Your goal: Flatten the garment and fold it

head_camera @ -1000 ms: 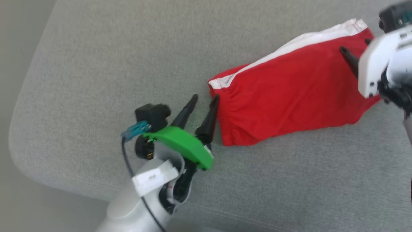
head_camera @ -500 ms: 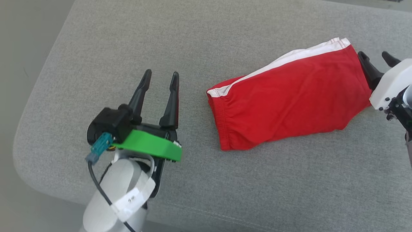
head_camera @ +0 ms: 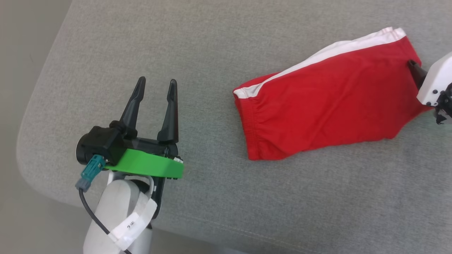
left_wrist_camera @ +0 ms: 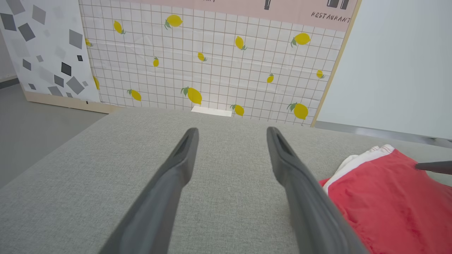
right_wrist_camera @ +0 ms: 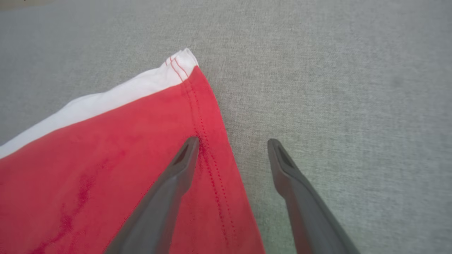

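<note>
The left gripper (head_camera: 156, 80) sits at about 8 o'clock in the head view, over the bare grey cushion (head_camera: 212, 42). Its two dark fingers point toward 12 o'clock and stand clearly apart, with nothing between them. In the left wrist view the gap between the fingers shows only cushion fabric, with a lemon-print backdrop (left_wrist_camera: 212, 63) beyond at 12 o'clock.

The garment (head_camera: 332, 102) lies at 3 o'clock from this gripper, well apart from it. It is a red folded shape stretched flat on the cushion from the middle of the head view toward 2 o'clock. Its gathered waistband (head_camera: 245, 123) is the end nearest the left gripper, and a white stripe (head_camera: 317, 56) runs along its upper edge. In the left wrist view it shows at 4 o'clock, outside the right-hand finger.

The right gripper (right_wrist_camera: 233, 140) is at the garment's far end, at 3 o'clock in the head view. Its jaws are spread wide and grip nothing. In the right wrist view the stitched hem (right_wrist_camera: 212, 155) runs between the fingers. The finger toward 9 o'clock is over red fabric just inside the hem, and the other is over bare cushion. Whether either tip touches cannot be told.
</note>
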